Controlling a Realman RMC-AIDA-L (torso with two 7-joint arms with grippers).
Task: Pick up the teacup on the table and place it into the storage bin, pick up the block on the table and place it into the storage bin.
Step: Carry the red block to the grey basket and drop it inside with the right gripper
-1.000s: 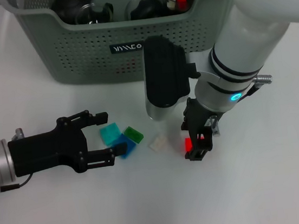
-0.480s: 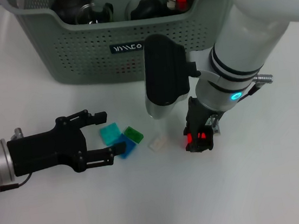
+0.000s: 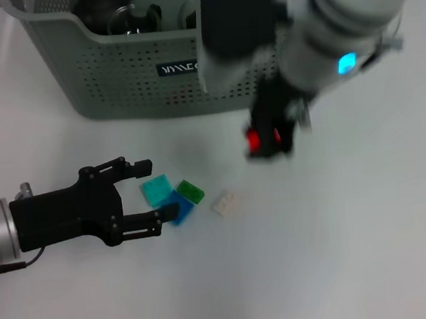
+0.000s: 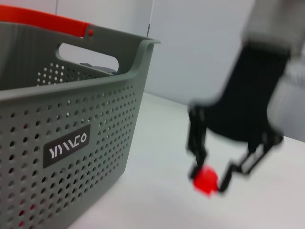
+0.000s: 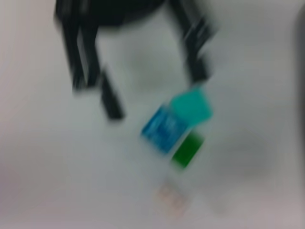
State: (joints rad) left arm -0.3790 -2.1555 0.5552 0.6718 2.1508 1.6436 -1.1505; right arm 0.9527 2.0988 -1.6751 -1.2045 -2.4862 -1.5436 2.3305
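Note:
My right gripper (image 3: 266, 139) hangs above the table in front of the storage bin (image 3: 117, 78), shut on a small red block (image 3: 254, 140). The left wrist view shows the same red block (image 4: 206, 180) between the right gripper's (image 4: 210, 175) black fingers, beside the perforated grey-green bin (image 4: 71, 124). My left gripper (image 3: 161, 189) rests open low over the table, its fingers near a teal block (image 3: 157, 190) and a blue block (image 3: 178, 208). I cannot pick out the teacup; dark and glass items lie inside the bin.
A green block (image 3: 190, 191) and a cream block (image 3: 224, 203) lie on the white table right of the left gripper. The right wrist view looks down on the teal (image 5: 191, 106), blue (image 5: 164, 128), green (image 5: 187, 150) and cream (image 5: 171, 198) blocks.
My right gripper closed on the red block at the table and has risen with it toward the bin. The left arm has stayed still.

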